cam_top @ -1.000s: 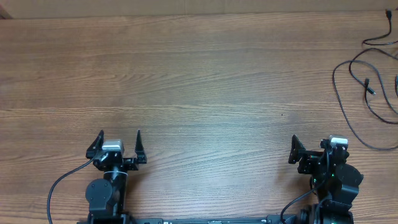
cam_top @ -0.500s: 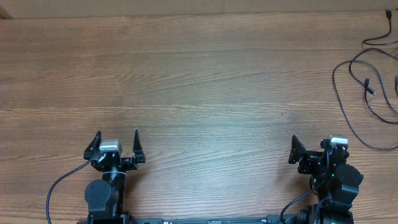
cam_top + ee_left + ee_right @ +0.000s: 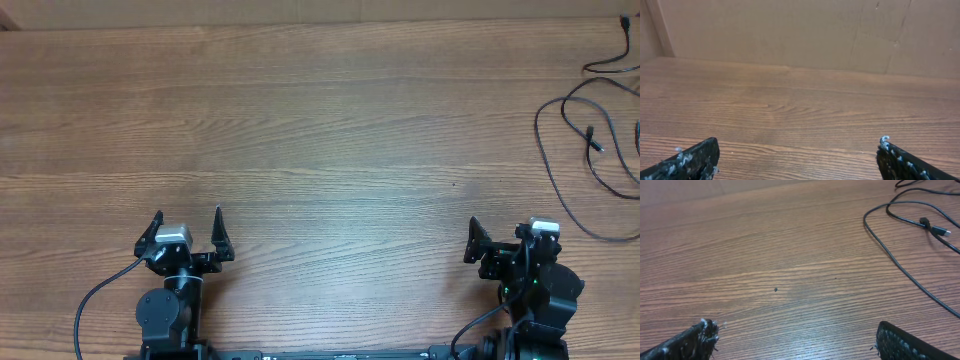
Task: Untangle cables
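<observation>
Wood-grain tabletop is filling nearly the whole overhead view. A brown cardboard wall is closing it off along the far edge, as you are seeing from the left wrist camera.

Little is lying around your tools. A small dark speck is sitting on the wood ahead of the right tool. A thick black arm wire is looping out at the lower left of the overhead frame, beside the left arm's base.

Bare wood is spreading across the centre and left of the frame, so you are getting open room from the near edge to the far wall. The cables are lying loose in long loops at the upper right of the overhead frame and running off the frame's right edge, so that side is the crowded one. One small plug end is resting on the wood within the loops.

Your left tool is sitting at the lower left with its fingers spread wide apart, holding nothing, well apart from the cables. Your right tool is sitting at the lower right, its fingers likewise standing apart and gripping nothing. In its wrist view the nearest cord is curving past ahead and to the right, near but not touching.
</observation>
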Robot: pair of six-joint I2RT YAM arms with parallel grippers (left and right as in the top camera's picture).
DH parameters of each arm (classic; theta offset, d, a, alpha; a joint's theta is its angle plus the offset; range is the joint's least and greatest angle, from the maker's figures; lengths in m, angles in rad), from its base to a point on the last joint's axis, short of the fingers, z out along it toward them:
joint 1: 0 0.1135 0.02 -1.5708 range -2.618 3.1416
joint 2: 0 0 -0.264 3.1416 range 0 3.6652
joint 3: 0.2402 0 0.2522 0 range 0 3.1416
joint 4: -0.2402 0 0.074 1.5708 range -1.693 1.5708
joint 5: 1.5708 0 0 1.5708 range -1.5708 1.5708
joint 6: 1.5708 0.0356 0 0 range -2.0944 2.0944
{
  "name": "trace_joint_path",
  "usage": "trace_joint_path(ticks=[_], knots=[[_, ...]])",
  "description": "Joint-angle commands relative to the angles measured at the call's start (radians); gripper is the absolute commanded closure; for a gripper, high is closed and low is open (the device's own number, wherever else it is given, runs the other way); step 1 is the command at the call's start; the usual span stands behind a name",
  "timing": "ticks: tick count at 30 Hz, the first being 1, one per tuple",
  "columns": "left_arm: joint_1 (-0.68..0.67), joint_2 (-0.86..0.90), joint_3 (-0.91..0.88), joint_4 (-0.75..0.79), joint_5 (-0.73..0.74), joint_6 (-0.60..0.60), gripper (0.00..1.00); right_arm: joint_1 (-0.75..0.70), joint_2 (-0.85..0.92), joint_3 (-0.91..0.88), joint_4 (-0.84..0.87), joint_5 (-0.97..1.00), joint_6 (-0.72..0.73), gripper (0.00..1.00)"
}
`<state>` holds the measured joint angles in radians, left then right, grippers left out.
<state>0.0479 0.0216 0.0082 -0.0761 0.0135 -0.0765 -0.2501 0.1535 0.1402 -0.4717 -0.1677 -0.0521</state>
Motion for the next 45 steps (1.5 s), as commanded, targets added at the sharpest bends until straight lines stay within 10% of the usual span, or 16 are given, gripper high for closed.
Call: trace_joint_path(ticks=[1,45], knots=[[0.003,-0.013,-0.003,-0.002,-0.013,-0.014,0.0,-0.004,0.0,-0.004,-0.009,0.01,0.006,0.0],[0.003,-0.013,-0.003,-0.002,-0.013,-0.014,0.0,0.229,-0.151,-0.135,0.417,-0.011,-0.001,0.0]])
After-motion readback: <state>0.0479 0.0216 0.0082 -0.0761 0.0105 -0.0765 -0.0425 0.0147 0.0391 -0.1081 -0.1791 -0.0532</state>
